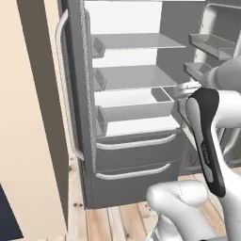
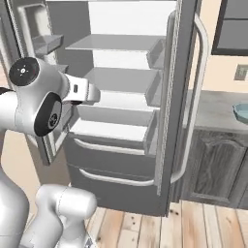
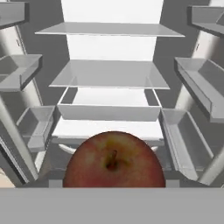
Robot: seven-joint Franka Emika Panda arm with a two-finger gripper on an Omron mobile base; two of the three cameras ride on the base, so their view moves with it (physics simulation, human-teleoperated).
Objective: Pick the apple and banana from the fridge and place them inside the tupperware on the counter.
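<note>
The dark red apple [image 3: 114, 159] looms large at the bottom middle of the hand view, hanging in front of the open fridge [image 1: 136, 179]. My gripper [image 1: 181, 89] is shut on it, level with the lower shelves and just outside the fridge opening; the apple hides the fingertips. The glass shelves [image 3: 109, 74] and the pulled-out white drawer [image 1: 136, 106] are bare. The banana is out of view. The light blue tupperware [image 2: 241, 111] sits on the grey counter [image 2: 213, 109] at the far right.
Both fridge doors stand wide open, with long curved handles [image 1: 63, 84] [image 2: 196, 97] and door bins [image 3: 199, 85] on each side. Grey cabinets [image 2: 213, 169] stand under the counter. A beige wall panel [image 1: 28, 141] is on the left, above a wooden floor.
</note>
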